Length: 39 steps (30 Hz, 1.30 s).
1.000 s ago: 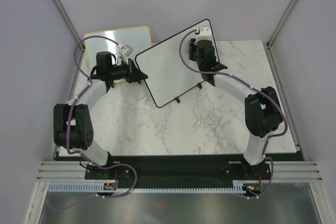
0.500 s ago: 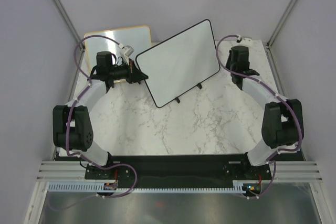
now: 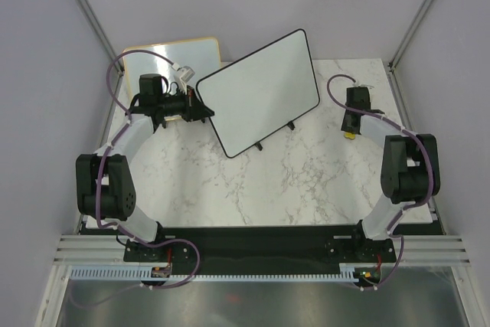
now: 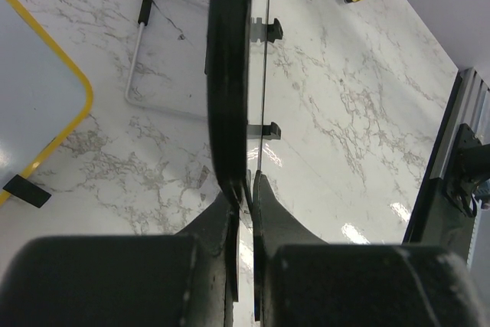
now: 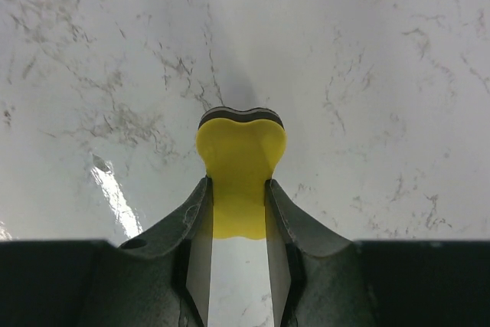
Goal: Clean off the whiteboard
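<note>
1. Whiteboard first: the big white rectangular board with the thin black frame (image 3: pixel 260 89) stands tilted on its black feet at the back middle of the white marble table (image 3: pixel 306 181). Its face looks clean from above.
2. Your left gripper (image 3: pixel 202 107) is pinched tight on the board's left edge, I'd guess to steady it against wiping pressure.
3. Your right gripper (image 5: pixel 238 181) is clamped narrow on a yellow foam eraser with a dark pad (image 5: pixel 240 139), low over the table and well apart from the board, off to its right.
4. The smaller orange-framed whiteboard (image 3: pixel 164 55) lies behind the left arm. Not your target.
</note>
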Motion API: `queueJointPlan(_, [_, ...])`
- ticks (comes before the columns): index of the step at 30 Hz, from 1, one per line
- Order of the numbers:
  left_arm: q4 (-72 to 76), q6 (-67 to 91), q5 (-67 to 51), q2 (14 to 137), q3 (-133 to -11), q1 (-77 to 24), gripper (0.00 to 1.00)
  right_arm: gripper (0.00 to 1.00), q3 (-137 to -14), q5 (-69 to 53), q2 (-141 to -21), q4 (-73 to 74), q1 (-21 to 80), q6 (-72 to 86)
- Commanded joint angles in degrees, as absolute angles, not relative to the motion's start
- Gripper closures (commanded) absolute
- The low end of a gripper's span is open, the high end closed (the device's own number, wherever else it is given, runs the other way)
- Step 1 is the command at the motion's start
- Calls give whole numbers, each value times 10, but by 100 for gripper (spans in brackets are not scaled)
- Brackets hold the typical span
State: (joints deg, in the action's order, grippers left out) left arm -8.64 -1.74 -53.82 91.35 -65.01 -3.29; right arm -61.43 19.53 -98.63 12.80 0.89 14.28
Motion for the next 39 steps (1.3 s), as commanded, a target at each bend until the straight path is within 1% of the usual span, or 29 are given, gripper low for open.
queueJointPlan(1, [-125, -88, -515, 925, -661, -35, 98, 73, -633, 175, -1009, 156, 10, 125])
queueJointPlan(3, [-125, -86, -514, 927, -663, -35, 98, 58, -641, 163, -1017, 161, 10, 123])
queueJointPlan(4, [-125, -85, -515, 928, -664, -35, 98, 47, -643, 162, -1018, 164, 10, 123])
queueJointPlan(6, [-125, -85, -515, 931, -665, -35, 98, 39, -648, 158, -1018, 166, 11, 124])
queueJointPlan(7, [-126, -84, -516, 934, -667, -35, 98, 32, -649, 159, -1017, 167, 11, 123])
queueJointPlan(9, [-125, -83, -516, 937, -670, -35, 98, 22, -648, 165, -1006, 168, 18, 120])
queueJointPlan(10, [-125, -83, -517, 940, -671, -35, 98, 19, -645, 168, -1000, 164, 25, 115])
queueJointPlan(14, [-125, -81, -518, 947, -676, -35, 98, 19, -624, 174, -969, 117, 92, 63])
queueJointPlan(15, [-126, -82, -516, 947, -677, -35, 98, 20, -609, 136, -959, 105, 121, 38])
queueJointPlan(17, [-126, -81, -516, 951, -679, -35, 98, 22, -595, 86, -954, 63, 141, 23])
queueJointPlan(18, [-126, -81, -516, 952, -680, -35, 98, 26, -582, 59, -955, 46, 152, 16])
queueJointPlan(19, [-125, -81, -513, 953, -681, -35, 98, 28, -577, 19, -960, 22, 156, 14])
queueJointPlan(21, [-125, -82, -510, 955, -681, -35, 98, 34, -584, 2, -983, 13, 161, 13])
queueJointPlan(24, [-127, -87, -507, 955, -679, -35, 98, 37, -604, -24, -1015, 8, 163, 5])
queueJointPlan(29, [-134, -95, -505, 960, -685, -33, 97, 39, -622, -51, -1047, -11, 177, -39])
queueJointPlan(33, [-137, -94, -504, 966, -687, -28, 97, 46, -634, -72, -1055, -8, 179, -58])
queueJointPlan(35, [-137, -95, -506, 968, -686, -28, 96, 46, -641, -72, -1061, -8, 179, -61])
queueJointPlan(38, [-139, -95, -508, 971, -687, -28, 96, 51, -660, -82, -1077, -2, 179, -68])
queueJointPlan(39, [-140, -96, -509, 971, -687, -28, 96, 54, -665, -85, -1080, 12, 178, -68])
